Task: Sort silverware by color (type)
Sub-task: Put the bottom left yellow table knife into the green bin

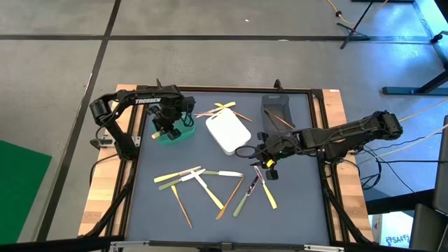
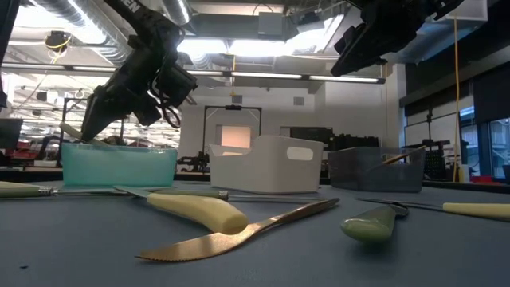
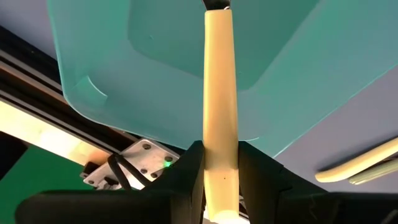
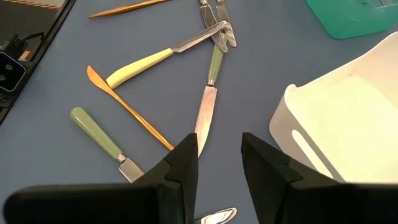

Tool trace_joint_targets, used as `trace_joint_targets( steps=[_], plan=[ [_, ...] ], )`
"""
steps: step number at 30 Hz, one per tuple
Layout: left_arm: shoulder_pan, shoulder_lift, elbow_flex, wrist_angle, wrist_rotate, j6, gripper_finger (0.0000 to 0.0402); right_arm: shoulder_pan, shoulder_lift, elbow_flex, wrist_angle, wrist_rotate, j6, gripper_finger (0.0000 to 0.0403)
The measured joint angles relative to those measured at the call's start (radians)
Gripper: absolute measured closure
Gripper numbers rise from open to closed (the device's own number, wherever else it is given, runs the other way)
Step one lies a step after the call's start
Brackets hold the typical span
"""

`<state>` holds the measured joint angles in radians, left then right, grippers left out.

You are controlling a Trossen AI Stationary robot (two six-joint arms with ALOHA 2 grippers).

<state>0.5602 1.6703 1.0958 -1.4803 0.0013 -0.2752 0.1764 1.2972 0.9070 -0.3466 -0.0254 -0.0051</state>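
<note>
Standing mid-table, the white bin (image 1: 228,131) anchors everything: the green bin (image 1: 175,133) lies beside it, under the left gripper (image 1: 166,130), clamped on a yellow-handled utensil (image 3: 219,99). The right gripper (image 1: 267,168), fingers parted and empty, hovers on the white bin's other side, above scattered silverware (image 1: 210,185).

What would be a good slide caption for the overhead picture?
Left gripper holds a yellow utensil over the green bin; right gripper hovers empty above scattered silverware.

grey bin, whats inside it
The grey bin holds at least one orange-brown utensil, leaning against its wall. The low view shows only the tip above the rim; anything lower is covered.
</note>
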Motion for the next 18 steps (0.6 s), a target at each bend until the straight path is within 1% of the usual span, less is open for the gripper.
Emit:
trace_joint_targets(
  steps=[5, 18],
  plan=[
    [0.000, 0.000, 0.000, 0.000, 0.000, 0.000, 0.0318, 0.000, 0.000, 0.000, 0.000, 0.000, 0.000, 0.0292],
    [0.000, 0.000, 0.000, 0.000, 0.017, -0.002, 0.0272, 0.000, 0.000, 0.000, 0.000, 0.000, 0.000, 0.0292]
  ],
)
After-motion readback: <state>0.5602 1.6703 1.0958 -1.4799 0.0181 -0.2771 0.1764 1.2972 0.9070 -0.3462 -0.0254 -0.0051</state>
